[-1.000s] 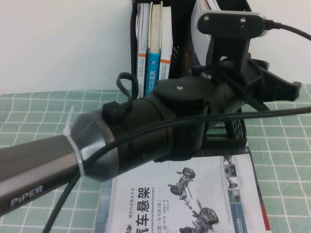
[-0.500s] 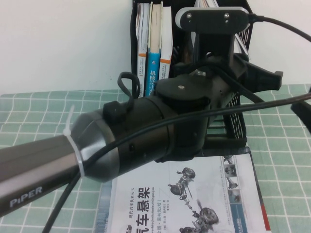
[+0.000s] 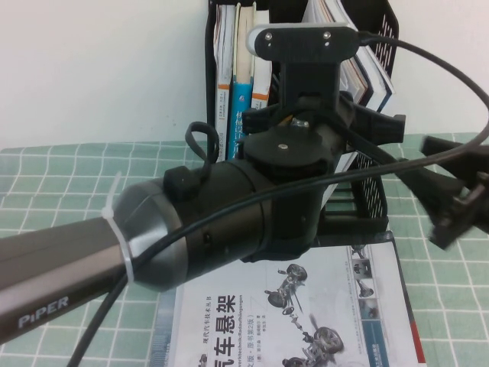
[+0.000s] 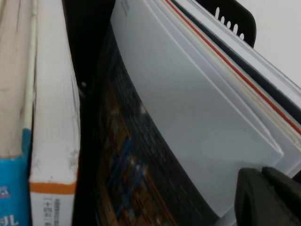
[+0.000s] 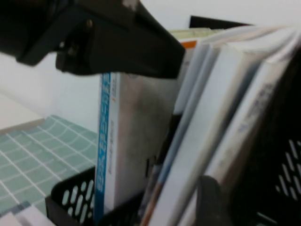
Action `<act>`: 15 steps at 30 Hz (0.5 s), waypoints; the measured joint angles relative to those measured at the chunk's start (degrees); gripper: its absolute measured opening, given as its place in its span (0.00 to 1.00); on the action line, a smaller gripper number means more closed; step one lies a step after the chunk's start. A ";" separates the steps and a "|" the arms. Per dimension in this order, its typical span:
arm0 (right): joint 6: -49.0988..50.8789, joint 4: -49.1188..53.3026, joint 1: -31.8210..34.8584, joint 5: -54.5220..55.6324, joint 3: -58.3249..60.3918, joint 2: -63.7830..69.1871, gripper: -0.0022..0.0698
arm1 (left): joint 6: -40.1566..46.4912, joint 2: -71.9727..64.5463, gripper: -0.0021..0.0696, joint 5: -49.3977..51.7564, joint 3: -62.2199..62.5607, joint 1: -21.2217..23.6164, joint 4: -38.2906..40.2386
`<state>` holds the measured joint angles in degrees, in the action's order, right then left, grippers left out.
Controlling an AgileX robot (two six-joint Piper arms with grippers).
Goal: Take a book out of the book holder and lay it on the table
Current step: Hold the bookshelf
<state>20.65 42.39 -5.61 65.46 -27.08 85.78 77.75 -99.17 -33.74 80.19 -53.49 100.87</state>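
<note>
**A:** So what changed in the last second?

**B:** Two things. The left arm swung its wrist to the left, and it no longer covers the right compartment of the book holder (image 3: 367, 202), so the leaning books in there show now. The right gripper (image 3: 416, 157) has also come in from the right edge. It sits just right of the holder with its claw spread and nothing in it.

**A:** And the left gripper (image 4: 265, 197)?

**B:** It's shut in front of the leaning books on the far side of its own wrist. It's not gripping anything.

**A:** Where's the book (image 3: 348, 46) then?

**B:** In the holder, not out yet. My guess is it's one of the leaners in that right compartment, but only part of a cover photo is showing, so I can't pin it down. It looks like both arms are lining up on that bundle, so the pull hasn't started.

**A:** What's the count?

**B:** There are two arms and one holder. Three upright books (image 3: 243, 76) stand in the left compartment, one of them with a blue spine. On the right there are at least two leaners, though I can't count them exactly. One car-suspension book (image 3: 306, 306) lies flat on the table (image 3: 61, 176) at the near side.
</note>
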 joint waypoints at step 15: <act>-0.18 -8.51 -3.06 0.22 -5.87 9.01 0.61 | -11.03 0.11 0.03 13.37 -0.13 0.10 0.00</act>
<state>20.47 33.88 -8.67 65.68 -32.95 94.79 66.72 -99.05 -20.37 80.05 -53.39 100.87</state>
